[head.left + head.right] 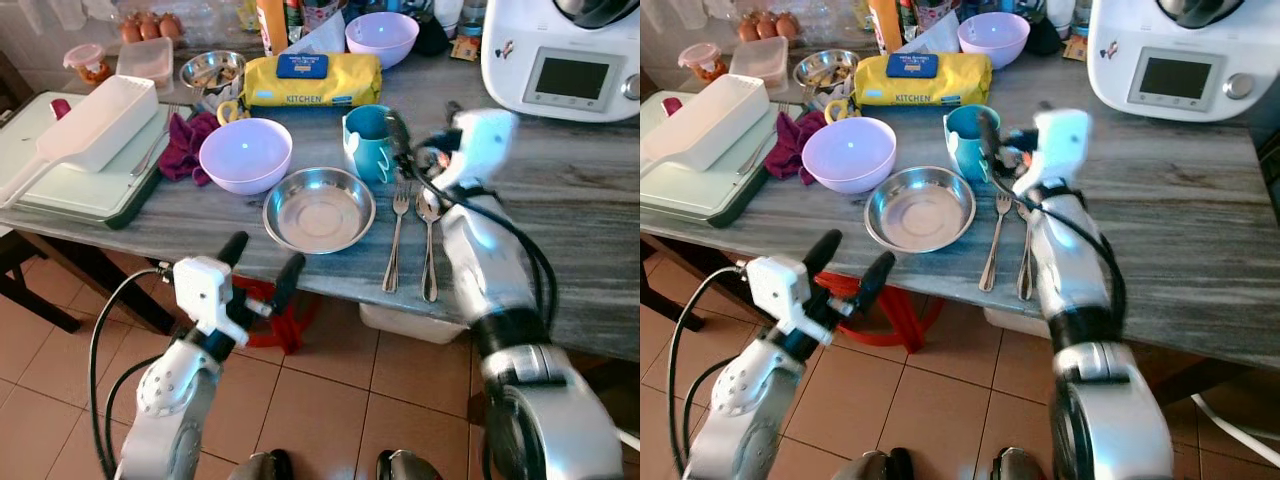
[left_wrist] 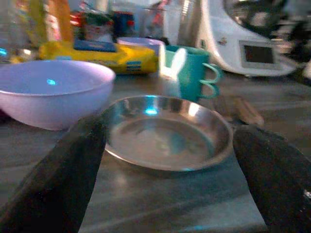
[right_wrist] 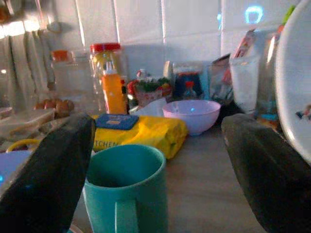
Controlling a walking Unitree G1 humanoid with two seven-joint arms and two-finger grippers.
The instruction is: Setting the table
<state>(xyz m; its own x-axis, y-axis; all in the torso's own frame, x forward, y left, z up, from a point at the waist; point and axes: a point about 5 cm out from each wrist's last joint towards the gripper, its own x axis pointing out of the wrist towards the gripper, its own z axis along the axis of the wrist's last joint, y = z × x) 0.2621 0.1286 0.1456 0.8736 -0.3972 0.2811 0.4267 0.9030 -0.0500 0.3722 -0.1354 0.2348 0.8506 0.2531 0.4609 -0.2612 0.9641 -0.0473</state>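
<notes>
Steel plate sits near the table's front edge, right before your left claw, whose fingers stand apart just off that edge. Your right claw hovers fingers apart to the right of the teal mug. Fork and spoon lie beside the plate; a lilac bowl stands behind it.

Your head cameras look down over grey wooden table. Left wrist view sits low, close to round steel plate; right wrist faces teal ceramic mug. All share mug.
</notes>
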